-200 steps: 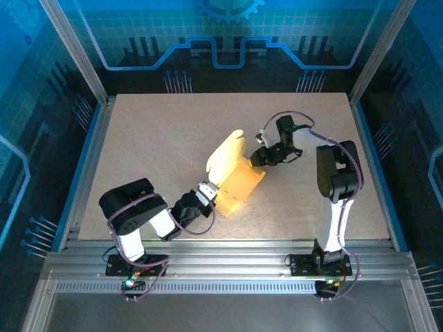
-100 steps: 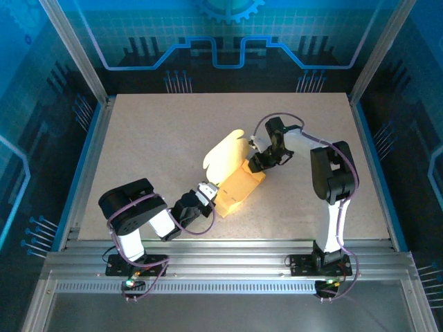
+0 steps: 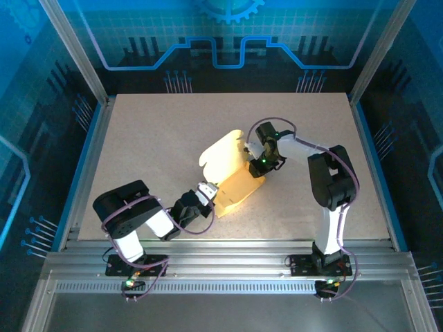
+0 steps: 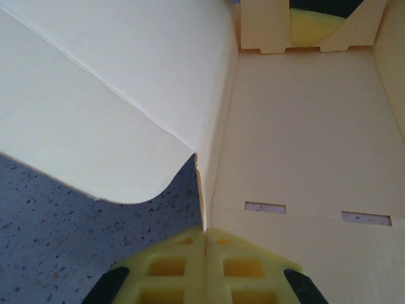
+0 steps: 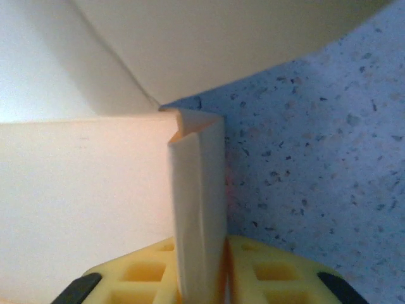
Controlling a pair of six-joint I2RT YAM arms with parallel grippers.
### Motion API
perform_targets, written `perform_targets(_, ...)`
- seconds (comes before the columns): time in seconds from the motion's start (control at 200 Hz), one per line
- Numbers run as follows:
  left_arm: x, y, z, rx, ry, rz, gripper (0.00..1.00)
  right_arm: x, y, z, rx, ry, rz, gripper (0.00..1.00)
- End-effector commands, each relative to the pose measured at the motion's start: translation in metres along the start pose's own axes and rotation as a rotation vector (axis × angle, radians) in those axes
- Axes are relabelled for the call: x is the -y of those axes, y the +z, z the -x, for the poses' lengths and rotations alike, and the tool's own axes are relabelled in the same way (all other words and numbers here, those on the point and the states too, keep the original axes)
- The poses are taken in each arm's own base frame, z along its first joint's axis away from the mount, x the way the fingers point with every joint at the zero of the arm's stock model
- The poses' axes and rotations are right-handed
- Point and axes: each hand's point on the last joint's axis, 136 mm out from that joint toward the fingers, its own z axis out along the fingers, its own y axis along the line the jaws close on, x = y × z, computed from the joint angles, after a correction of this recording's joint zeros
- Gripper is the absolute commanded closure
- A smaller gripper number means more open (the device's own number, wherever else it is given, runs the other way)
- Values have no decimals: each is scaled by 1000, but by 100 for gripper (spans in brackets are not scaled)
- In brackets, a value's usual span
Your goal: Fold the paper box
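Top view: a pale yellow, thin-card paper box [image 3: 232,188] sits half erected in the middle of the speckled beige tabletop [image 3: 152,138], with one rounded flap raised. The left gripper [image 3: 210,196] is at its near corner and the right gripper [image 3: 257,166] at its far side.

Left wrist: the left gripper [image 4: 205,235] has its jaws together, clamped on the bare edge of one wall of the paper box [image 4: 304,126].

Right wrist: the right gripper [image 5: 201,250] has its jaws closing on a doubled-over wall strip of the paper box [image 5: 82,177].

Handling, judged: the card is light and flimsy, stiff only along its scored folds, and it dents easily. Hold it close to creases and corners, not mid-flap, and press gently or the panels will buckle.
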Motion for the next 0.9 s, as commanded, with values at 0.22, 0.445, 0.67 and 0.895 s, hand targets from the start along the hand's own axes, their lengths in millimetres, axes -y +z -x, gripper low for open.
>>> perform_targets(0.22, 9, 2, -5, -45, -1, -38, 100, 5, 5, -11, -79, -62, -180, 94)
perform_targets(0.445, 9, 4, -4, -44, 0, -37, 100, 12, 12, -20, -136, -111, -339, 100)
perform_targets(0.67, 9, 4, -4, -43, -3, -36, 100, 1, 30, -44, -237, -92, -360, 100)
perform_targets(0.895, 8, 3, -2, -36, -13, -32, 100, -12, 44, -68, -352, -156, -548, 100)
